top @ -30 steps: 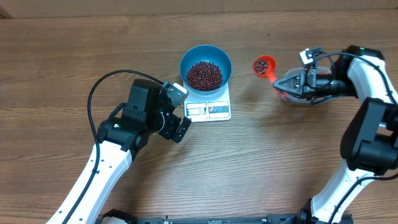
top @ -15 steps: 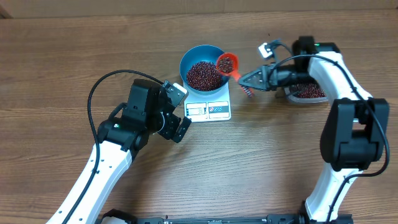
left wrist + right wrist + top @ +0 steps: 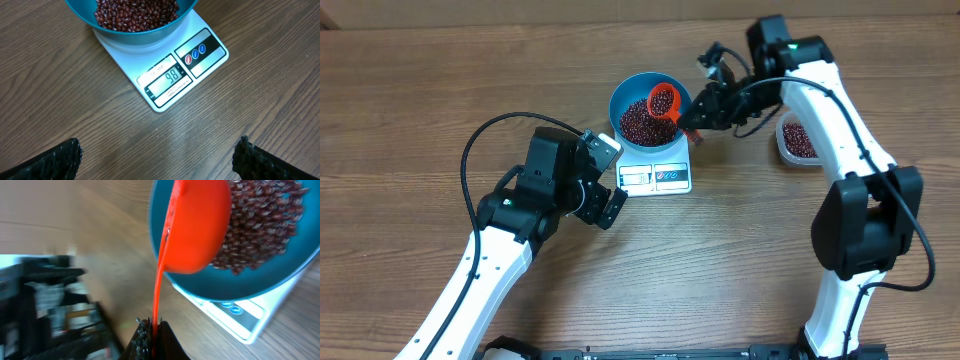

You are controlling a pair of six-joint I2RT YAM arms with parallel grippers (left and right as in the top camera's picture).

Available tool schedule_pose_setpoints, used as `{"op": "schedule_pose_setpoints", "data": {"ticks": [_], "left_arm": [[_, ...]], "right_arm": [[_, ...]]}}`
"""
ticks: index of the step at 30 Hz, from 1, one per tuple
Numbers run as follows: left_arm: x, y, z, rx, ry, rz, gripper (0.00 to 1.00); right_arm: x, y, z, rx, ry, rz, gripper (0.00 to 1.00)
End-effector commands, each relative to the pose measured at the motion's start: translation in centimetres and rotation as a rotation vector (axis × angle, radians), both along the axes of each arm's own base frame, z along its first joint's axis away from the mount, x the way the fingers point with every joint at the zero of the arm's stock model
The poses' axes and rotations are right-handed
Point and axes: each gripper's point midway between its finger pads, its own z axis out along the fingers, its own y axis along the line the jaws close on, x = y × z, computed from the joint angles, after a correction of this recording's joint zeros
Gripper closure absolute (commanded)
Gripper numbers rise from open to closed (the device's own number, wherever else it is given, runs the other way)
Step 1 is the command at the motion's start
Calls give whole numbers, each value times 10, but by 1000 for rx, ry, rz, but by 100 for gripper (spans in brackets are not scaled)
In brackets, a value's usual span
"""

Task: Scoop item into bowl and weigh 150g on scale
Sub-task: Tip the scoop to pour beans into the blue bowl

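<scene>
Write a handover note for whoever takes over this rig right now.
Left end effector: open, empty, beside the scale.
Right end effector: shut on the handle of the orange scoop, held over the blue bowl.
Bowl sits on the scale, holding beans; display reads 98. Clear tub with more beans at the right.
Done: some beans weighed.
To do: add beans up to 150.
</scene>
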Motion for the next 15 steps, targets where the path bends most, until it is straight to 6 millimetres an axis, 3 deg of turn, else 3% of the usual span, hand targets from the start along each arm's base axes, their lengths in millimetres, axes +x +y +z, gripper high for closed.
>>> {"op": "schedule_pose_setpoints", "data": {"ticks": [1, 15], "left_arm": [[1, 2, -3, 2, 10, 16, 1], [1, 2, -3, 2, 10, 16, 0]], "right_arm": [[13, -9, -7, -267, -85, -56, 96], [17, -11, -13, -839, -360, -69, 96]]}}
